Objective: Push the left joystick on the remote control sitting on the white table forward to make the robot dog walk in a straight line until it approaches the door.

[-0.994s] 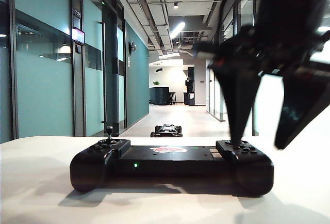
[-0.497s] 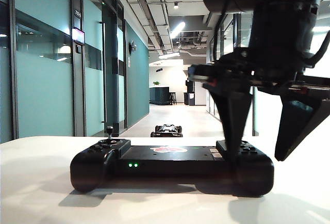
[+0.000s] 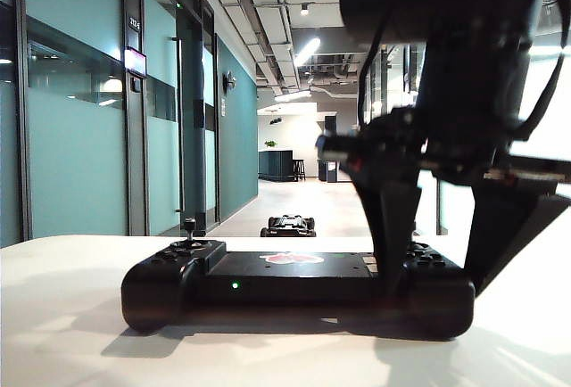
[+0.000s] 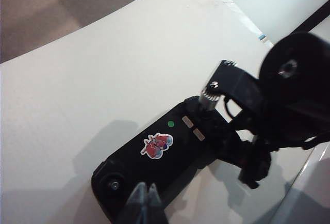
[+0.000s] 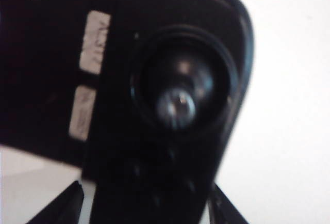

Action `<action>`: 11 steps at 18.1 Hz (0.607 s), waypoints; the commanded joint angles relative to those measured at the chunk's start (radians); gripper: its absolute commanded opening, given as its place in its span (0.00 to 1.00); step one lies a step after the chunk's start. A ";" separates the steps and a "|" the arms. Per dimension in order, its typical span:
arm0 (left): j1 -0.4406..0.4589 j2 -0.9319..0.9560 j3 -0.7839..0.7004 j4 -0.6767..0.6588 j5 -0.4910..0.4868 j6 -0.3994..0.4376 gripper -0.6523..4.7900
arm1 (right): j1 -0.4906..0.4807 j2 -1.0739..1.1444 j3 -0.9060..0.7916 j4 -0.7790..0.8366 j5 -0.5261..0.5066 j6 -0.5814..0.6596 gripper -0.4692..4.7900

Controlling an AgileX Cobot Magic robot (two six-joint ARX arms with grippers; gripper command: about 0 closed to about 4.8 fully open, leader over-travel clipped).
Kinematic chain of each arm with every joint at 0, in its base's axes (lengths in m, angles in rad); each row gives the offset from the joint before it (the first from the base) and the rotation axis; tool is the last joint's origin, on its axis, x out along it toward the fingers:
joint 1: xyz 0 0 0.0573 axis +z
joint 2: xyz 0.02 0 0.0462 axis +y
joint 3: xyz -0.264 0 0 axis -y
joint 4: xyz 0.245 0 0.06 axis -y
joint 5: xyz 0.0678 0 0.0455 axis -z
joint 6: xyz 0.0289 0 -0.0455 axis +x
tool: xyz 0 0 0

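The black remote control point(image 3: 294, 284) lies on the white table point(image 3: 53, 316), one green light lit on its front. Its left joystick point(image 3: 189, 224) stands upright and untouched on the left end. My right gripper point(image 3: 437, 284) is open, its two black fingers point(image 3: 395, 226) straddling the remote's right end. The right wrist view has the remote point(image 5: 118, 53) close up, with the right stick point(image 5: 177, 105) beyond the spread tips of the right gripper point(image 5: 144, 206). My left gripper point(image 4: 147, 193) is shut, high above the table. The robot dog point(image 3: 288, 225) sits low on the corridor floor beyond.
Teal glass walls and a dark door frame point(image 3: 134, 111) line the corridor's left side. The table edge point(image 4: 247, 22) runs behind the remote. The right arm's bulky wrist point(image 4: 294, 79) hangs over the remote's far end.
My right gripper has sunk and shifted slightly left, its fingers now down on both sides of the remote's right end. The remote, left joystick and robot dog have not moved.
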 commanded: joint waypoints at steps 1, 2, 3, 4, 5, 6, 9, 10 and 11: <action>-0.001 -0.002 0.006 0.006 0.009 0.004 0.11 | 0.000 0.023 0.002 0.026 -0.002 -0.003 0.71; -0.001 -0.002 0.006 0.006 0.008 0.004 0.11 | 0.000 0.031 0.002 0.025 -0.002 -0.003 0.71; -0.001 -0.002 0.006 0.006 0.008 0.005 0.11 | 0.000 0.035 0.002 0.025 -0.002 -0.003 0.71; -0.001 -0.002 0.006 0.006 0.008 0.005 0.11 | 0.000 0.035 0.002 0.026 -0.002 -0.003 0.71; -0.001 -0.002 0.006 0.006 0.008 0.005 0.11 | 0.000 0.035 0.002 0.027 -0.002 -0.003 0.71; -0.001 -0.002 0.006 0.006 0.008 0.005 0.11 | 0.000 0.035 0.002 0.028 -0.001 -0.003 0.70; -0.001 -0.002 0.006 0.006 0.009 0.005 0.11 | 0.000 0.035 0.002 0.030 -0.001 -0.003 0.66; -0.001 -0.002 0.006 0.006 0.009 0.005 0.11 | 0.000 0.035 0.002 0.030 0.000 -0.003 0.66; -0.001 -0.002 0.006 0.006 0.009 0.005 0.11 | 0.000 0.035 0.002 0.032 0.002 -0.003 0.66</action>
